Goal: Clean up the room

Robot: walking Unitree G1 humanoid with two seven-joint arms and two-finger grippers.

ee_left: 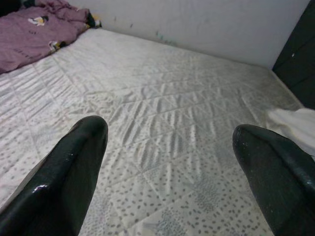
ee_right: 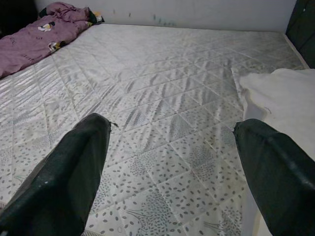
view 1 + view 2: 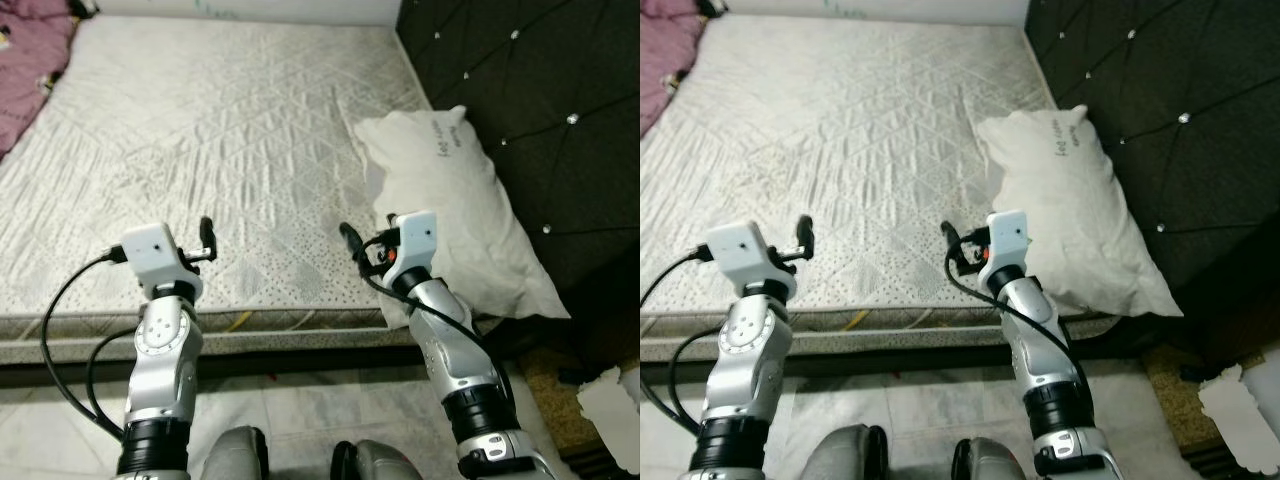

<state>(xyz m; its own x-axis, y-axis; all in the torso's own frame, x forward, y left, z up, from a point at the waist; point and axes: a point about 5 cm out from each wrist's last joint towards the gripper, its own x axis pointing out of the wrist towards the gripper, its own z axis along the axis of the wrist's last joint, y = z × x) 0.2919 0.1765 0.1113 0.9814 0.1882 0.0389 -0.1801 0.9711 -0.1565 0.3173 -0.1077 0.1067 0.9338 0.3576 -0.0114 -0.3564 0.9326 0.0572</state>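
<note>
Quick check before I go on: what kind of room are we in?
Most likely a bedroom. A bare quilted mattress lies ahead, with a white pillow against a dark tufted headboard and a purple blanket bunched at the far left corner.

Mattress [image 3: 230, 130] pale grey, diamond-quilted, speckled. Pillow [image 3: 460, 200] white. Headboard [image 3: 540, 90] black, tufted, silver studs. Blanket [image 3: 25, 60] mauve. Gripper fingers [image 1: 74, 172] black.

Both silver arms raised forward, elbows bent. Left gripper [image 1: 167, 147] level, fingers [image 1: 74, 167] spread wide, empty. Right gripper [image 2: 172, 147] likewise, fingers [image 2: 275, 167] parted, holding nothing.
</note>
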